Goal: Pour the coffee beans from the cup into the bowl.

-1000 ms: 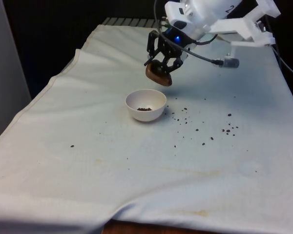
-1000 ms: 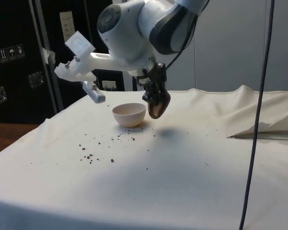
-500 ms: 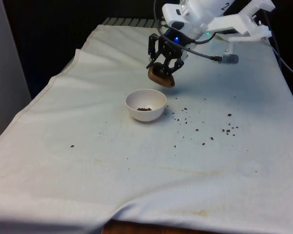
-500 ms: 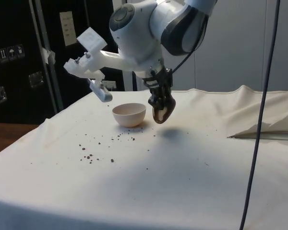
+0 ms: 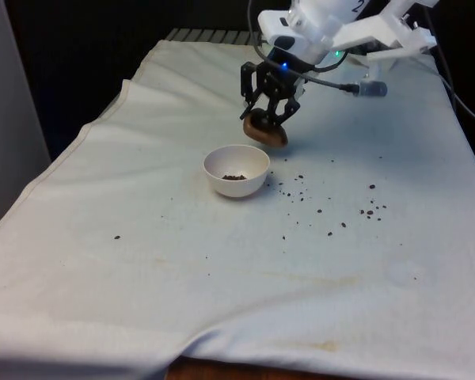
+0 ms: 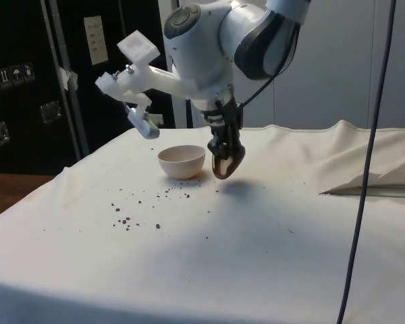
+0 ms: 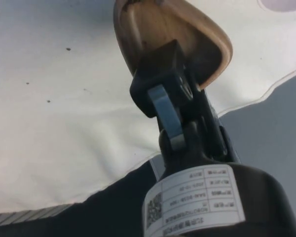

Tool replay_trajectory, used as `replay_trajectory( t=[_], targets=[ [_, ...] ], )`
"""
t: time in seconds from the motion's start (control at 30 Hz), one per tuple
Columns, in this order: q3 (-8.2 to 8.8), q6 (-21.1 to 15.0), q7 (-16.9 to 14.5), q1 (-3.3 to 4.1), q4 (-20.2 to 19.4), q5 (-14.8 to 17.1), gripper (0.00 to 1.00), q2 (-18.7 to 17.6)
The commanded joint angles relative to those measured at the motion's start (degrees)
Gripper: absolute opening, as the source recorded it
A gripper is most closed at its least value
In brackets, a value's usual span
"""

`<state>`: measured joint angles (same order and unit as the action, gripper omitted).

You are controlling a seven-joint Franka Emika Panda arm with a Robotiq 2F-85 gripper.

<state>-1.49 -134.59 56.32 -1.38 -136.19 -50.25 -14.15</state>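
the gripper (image 5: 268, 112) is clamped on the rim of the brown wooden cup (image 5: 265, 133), which hangs tilted below its fingers, off the cloth (image 5: 142, 261). the cup sits just behind the white bowl (image 5: 236, 170), which holds a few coffee beans (image 5: 234, 176). spilled beans (image 5: 332, 212) lie scattered beside the bowl.

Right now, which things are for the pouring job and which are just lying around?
For the job:
brown wooden cup, held in the black end effector
white round bowl, some beans inside

Just lying about:
dark beans scattered on the white cloth
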Motion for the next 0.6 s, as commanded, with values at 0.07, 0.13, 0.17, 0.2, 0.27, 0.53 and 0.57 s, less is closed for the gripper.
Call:
replay_trajectory(
  t=[0.07,0.13,0.17,0.2,0.27,0.53,0.57],
  targets=[
    [0.23,-2.64,-0.74,-0.52,-0.8,0.57,0.03,0.17],
    [0.57,-3.72,-0.86,-0.52,-1.15,0.57,0.03,0.17],
    [0.92,-4.76,-0.97,-0.52,-1.43,0.63,0.03,0.17],
    [1.09,-5.27,-1.09,-0.52,-1.6,0.69,0.03,0.17],
    [1.43,-6.19,-1.2,-0.52,-1.95,0.69,0.03,0.17],
    [2.81,-8.37,-0.8,-0.06,-2.46,0.0,0.03,0.0],
    [2.81,-10.14,-1.78,-0.57,-3.09,0.8,0.03,0.06]
  ],
)
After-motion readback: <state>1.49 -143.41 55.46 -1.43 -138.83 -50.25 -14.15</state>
